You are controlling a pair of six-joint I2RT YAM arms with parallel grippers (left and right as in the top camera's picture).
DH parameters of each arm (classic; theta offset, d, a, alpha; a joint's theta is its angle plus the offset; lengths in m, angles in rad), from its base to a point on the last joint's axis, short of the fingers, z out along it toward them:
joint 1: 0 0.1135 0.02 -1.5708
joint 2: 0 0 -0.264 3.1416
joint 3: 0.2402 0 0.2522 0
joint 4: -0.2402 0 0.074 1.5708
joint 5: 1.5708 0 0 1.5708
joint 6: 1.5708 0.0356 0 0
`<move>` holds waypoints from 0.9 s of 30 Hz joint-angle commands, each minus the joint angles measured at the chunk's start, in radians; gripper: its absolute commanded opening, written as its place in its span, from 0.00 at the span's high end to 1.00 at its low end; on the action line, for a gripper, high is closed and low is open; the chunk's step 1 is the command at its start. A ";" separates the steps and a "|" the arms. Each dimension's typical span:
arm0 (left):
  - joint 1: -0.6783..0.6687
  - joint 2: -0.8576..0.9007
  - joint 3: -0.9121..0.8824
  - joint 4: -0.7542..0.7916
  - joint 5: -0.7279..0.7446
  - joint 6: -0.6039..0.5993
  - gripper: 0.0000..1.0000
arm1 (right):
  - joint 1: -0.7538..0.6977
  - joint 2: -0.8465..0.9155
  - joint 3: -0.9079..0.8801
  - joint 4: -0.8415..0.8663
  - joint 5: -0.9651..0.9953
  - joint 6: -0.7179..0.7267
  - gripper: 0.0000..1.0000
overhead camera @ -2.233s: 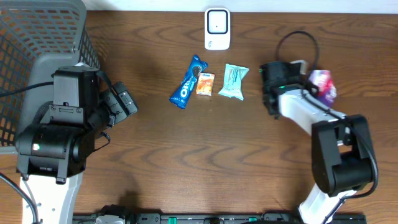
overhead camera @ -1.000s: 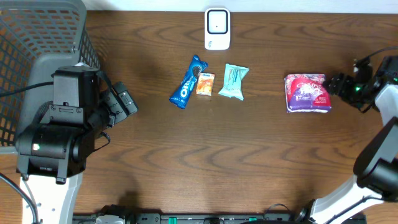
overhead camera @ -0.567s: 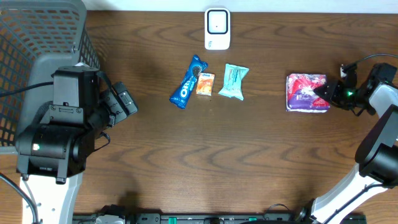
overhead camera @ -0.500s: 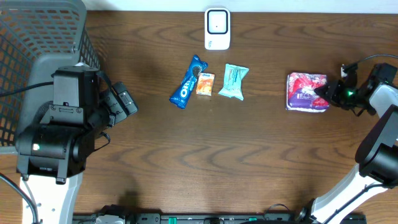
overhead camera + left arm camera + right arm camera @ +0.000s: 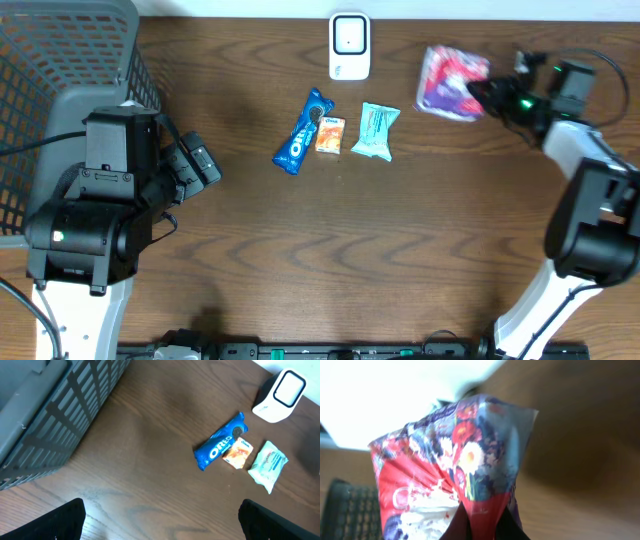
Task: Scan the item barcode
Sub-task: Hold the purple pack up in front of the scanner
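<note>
A red and purple flowered packet (image 5: 450, 82) is held above the table at the back right, just right of the white barcode scanner (image 5: 349, 45). My right gripper (image 5: 487, 98) is shut on the packet's edge. In the right wrist view the packet (image 5: 455, 460) fills the left and middle of the frame, and the gripper (image 5: 482, 517) pinches a fold of its wrapper between two dark fingers (image 5: 458, 527). My left gripper (image 5: 196, 166) rests at the left, far from the packet; it (image 5: 162, 522) stands wide open over bare wood. The scanner (image 5: 280, 395) shows at the top right of the left wrist view.
A blue Oreo pack (image 5: 302, 131), a small orange packet (image 5: 329, 134) and a mint-green packet (image 5: 374, 131) lie side by side in front of the scanner. A grey mesh basket (image 5: 60, 80) stands at the back left.
My right gripper shut on the flowered packet at the table's right side, then carried it up and leftward to the scanner. The left arm has not moved.
</note>
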 commanded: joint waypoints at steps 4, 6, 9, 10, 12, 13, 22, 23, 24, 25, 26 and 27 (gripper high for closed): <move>0.005 0.003 0.007 -0.003 -0.012 0.002 0.02 | 0.231 -0.001 0.008 0.311 0.372 0.397 0.99; 0.005 0.003 0.007 -0.003 -0.012 0.002 0.02 | 0.290 -0.001 0.021 0.319 0.517 0.484 0.99; 0.005 0.003 0.007 -0.003 -0.012 0.002 0.02 | 0.370 -0.001 0.053 0.317 0.699 0.489 0.99; 0.005 0.003 0.007 -0.003 -0.012 0.002 0.02 | 0.393 -0.001 0.065 0.314 0.751 0.471 0.99; 0.005 0.003 0.007 -0.003 -0.012 0.002 0.02 | 0.445 -0.001 0.090 0.311 0.863 0.422 0.99; 0.005 0.003 0.007 -0.003 -0.012 0.002 0.02 | 0.465 -0.001 0.098 0.310 0.901 0.401 0.99; 0.005 0.003 0.007 -0.003 -0.012 0.002 0.02 | 0.548 0.017 0.164 0.263 1.093 0.329 0.99; 0.005 0.003 0.007 -0.003 -0.012 0.002 0.02 | 0.550 0.032 0.175 0.262 1.092 0.336 0.99; 0.005 0.003 0.007 -0.003 -0.012 0.003 0.02 | 0.550 0.045 0.185 0.262 1.085 0.336 0.99; 0.005 0.003 0.007 -0.003 -0.012 0.002 0.02 | 0.550 0.063 0.201 0.261 1.073 0.336 0.99; 0.005 0.003 0.007 -0.003 -0.012 0.002 0.02 | 0.550 0.078 0.215 0.259 1.056 0.336 0.99; 0.005 0.003 0.007 -0.003 -0.012 0.002 0.02 | 0.548 0.091 0.226 0.258 1.040 0.336 0.99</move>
